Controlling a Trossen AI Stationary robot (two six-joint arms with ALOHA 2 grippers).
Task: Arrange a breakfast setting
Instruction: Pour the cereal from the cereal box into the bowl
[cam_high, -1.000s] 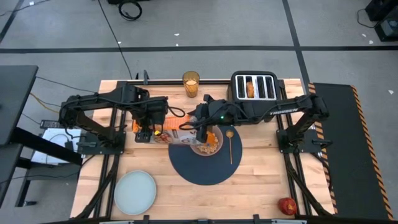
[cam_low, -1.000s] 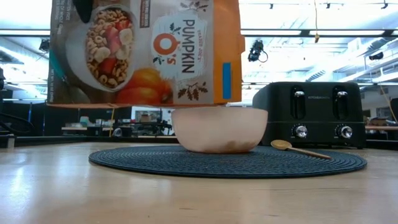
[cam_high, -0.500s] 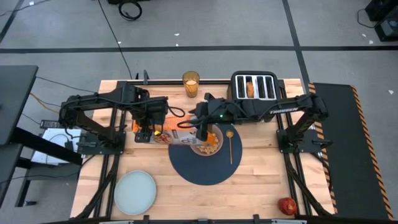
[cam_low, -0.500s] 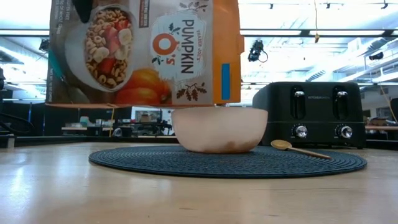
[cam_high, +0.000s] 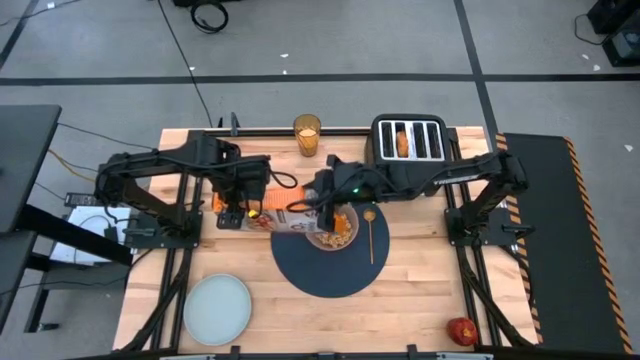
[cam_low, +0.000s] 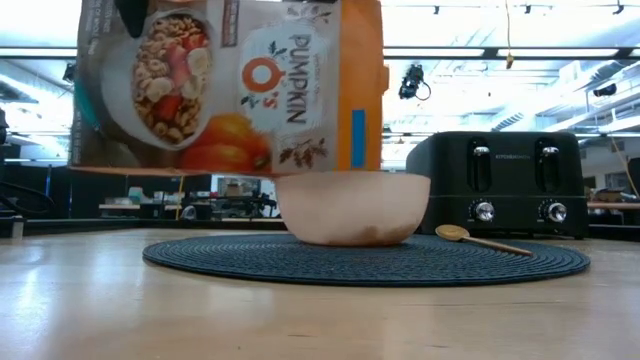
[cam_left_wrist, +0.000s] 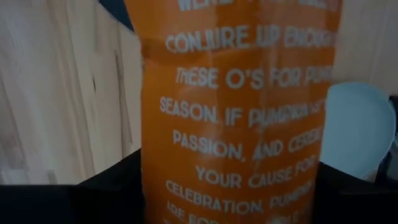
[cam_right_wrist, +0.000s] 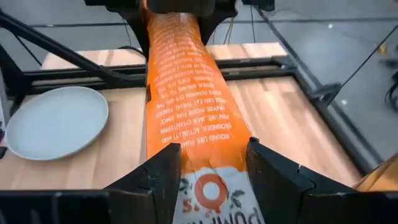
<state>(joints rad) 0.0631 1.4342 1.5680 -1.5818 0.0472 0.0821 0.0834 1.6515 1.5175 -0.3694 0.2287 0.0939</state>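
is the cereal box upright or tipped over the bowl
Tipped on its side: the cereal box hangs lengthwise over the bowl, its print sideways, held by the left hand and right hand.

Box tipping a little more.
My cereal box has tilted slightly, its near face slanting over the bowl.

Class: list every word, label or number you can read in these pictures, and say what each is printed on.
"PUMPKIN O's": front of the cereal box, low view.
"THESE O'S FOR PUM...", "SEASON. IF PUMPKIN", "PASSION, AND CEREAL", "YOUR CAUSE FOR", "CELEBRATION": orange side panel, left wrist view.
Small brand line above "PUMPKIN": unreadable.
Toaster lettering: too small to read.
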